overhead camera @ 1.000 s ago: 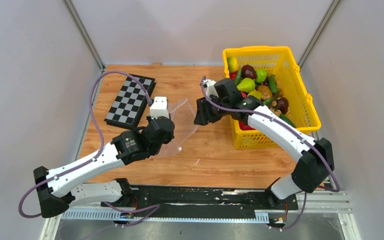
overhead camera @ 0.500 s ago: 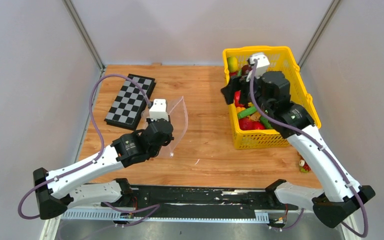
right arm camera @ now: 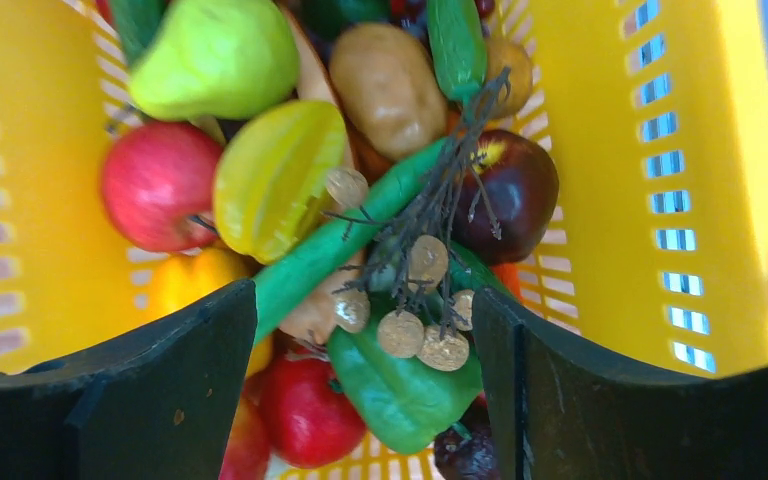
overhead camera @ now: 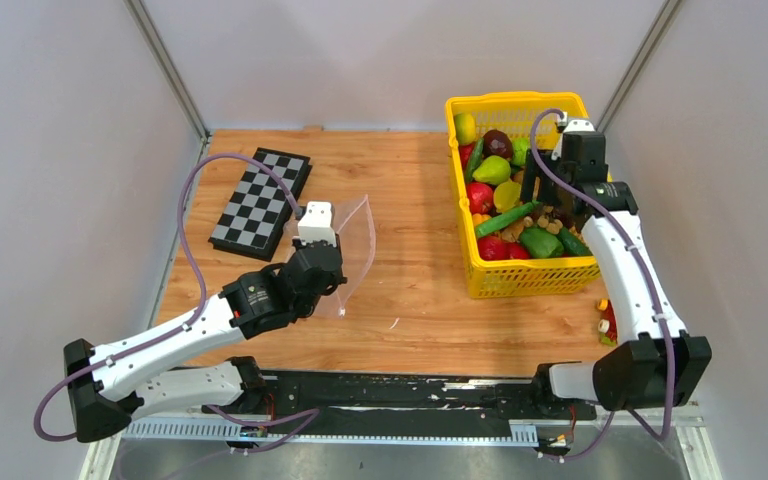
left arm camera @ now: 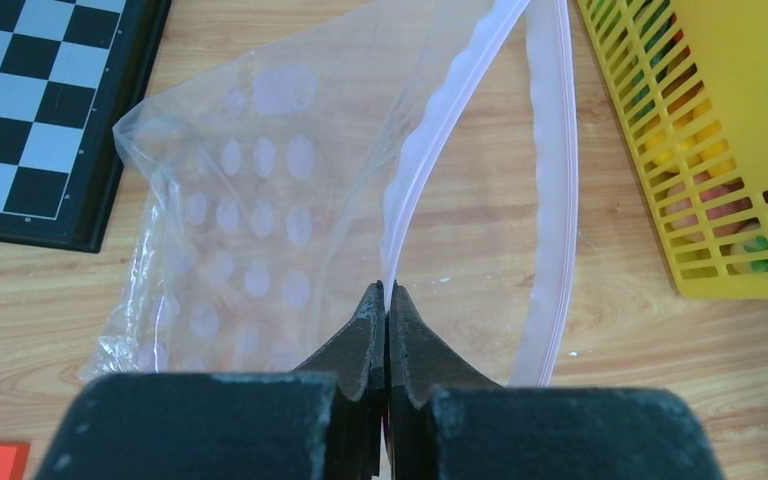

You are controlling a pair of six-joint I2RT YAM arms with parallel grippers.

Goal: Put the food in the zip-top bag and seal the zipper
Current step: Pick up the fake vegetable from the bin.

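Right pincer (right arm camera: 362, 295) gapes over the food (right arm camera: 270, 175), left pincer (left arm camera: 387, 290) clamped on the zipper (left arm camera: 423, 140) of the zip-top bag (left arm camera: 250, 200)

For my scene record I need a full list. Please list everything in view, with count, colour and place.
table: one, wooden
chessboard: one, black-white, table's far left
basket: one, yellow, table's far right
food: many, red, green, yellow, brown, dark purple, in the basket
zip-top bag: one, clear, right of the chessboard, mouth open
zipper: one, pinkish, along the bag's mouth, unsealed
small blocks: few, orange-red, table's near right edge
left gripper: one, black, shut on the bag's mouth edge
right gripper: one, black, open above the food
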